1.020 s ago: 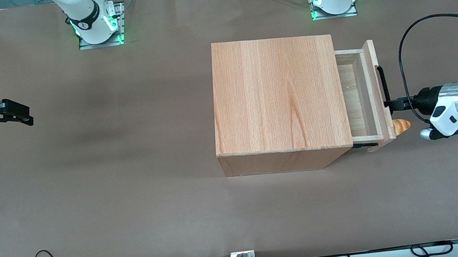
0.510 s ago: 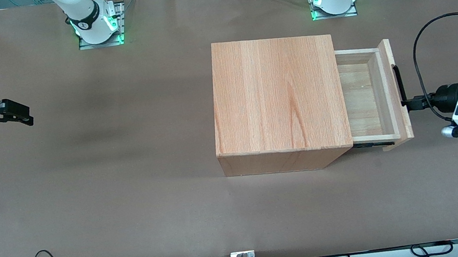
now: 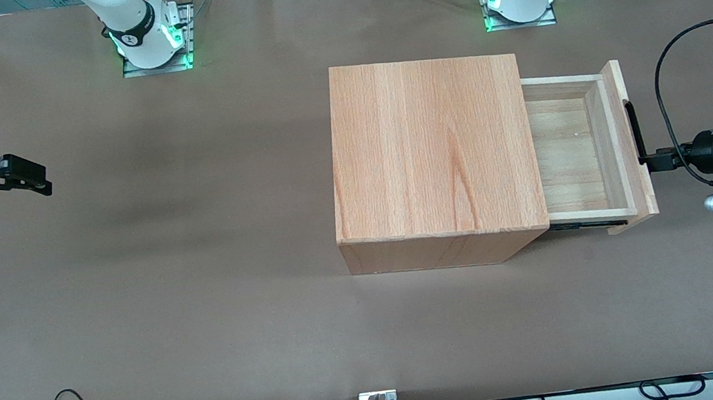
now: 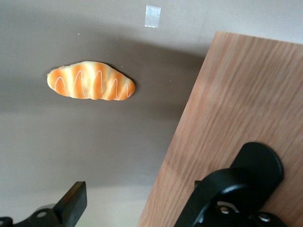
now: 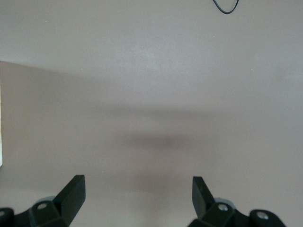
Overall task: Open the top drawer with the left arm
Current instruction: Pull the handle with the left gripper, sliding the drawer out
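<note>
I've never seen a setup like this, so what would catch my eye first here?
Probably the big wooden cabinet mid-table, its top drawer pulled out toward the working arm's end and empty. The left arm's gripper sits at the drawer's black handle. The wrist view also shows a striped bread roll lying on the table beside the drawer front.

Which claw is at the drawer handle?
The left arm's claw, open, at the black handle of the top drawer; the other claw hangs toward the parked arm's end.
</note>
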### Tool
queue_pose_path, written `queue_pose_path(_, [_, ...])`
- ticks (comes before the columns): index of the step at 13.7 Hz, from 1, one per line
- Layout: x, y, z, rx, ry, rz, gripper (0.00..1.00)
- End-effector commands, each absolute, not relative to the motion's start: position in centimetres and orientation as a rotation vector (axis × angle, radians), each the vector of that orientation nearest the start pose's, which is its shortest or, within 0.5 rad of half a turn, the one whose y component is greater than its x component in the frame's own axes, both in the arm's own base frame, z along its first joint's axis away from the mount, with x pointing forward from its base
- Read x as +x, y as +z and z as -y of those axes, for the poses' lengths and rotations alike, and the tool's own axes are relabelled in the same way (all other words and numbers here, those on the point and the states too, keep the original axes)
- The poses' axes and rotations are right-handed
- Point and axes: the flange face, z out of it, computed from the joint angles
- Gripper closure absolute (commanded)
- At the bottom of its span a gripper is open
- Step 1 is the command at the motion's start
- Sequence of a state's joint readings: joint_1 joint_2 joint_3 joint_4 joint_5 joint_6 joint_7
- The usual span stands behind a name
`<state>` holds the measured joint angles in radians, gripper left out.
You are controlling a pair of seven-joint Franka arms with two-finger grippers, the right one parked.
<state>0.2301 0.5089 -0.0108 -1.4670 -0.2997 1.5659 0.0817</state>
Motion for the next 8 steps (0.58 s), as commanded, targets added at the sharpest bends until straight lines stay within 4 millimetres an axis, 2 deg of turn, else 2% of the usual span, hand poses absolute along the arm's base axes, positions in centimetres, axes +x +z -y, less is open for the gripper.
queue_pose_path(1, [65.8,37.0,-12.8,-3.443,0.527,0.375,0.00])
queue_pose_path(4, [66.1,38.2,-13.4,-3.438,0.485,0.390,0.00])
queue_pose_path(8, [66.0,38.0,-14.1,-3.405,0.485,0.386,0.00])
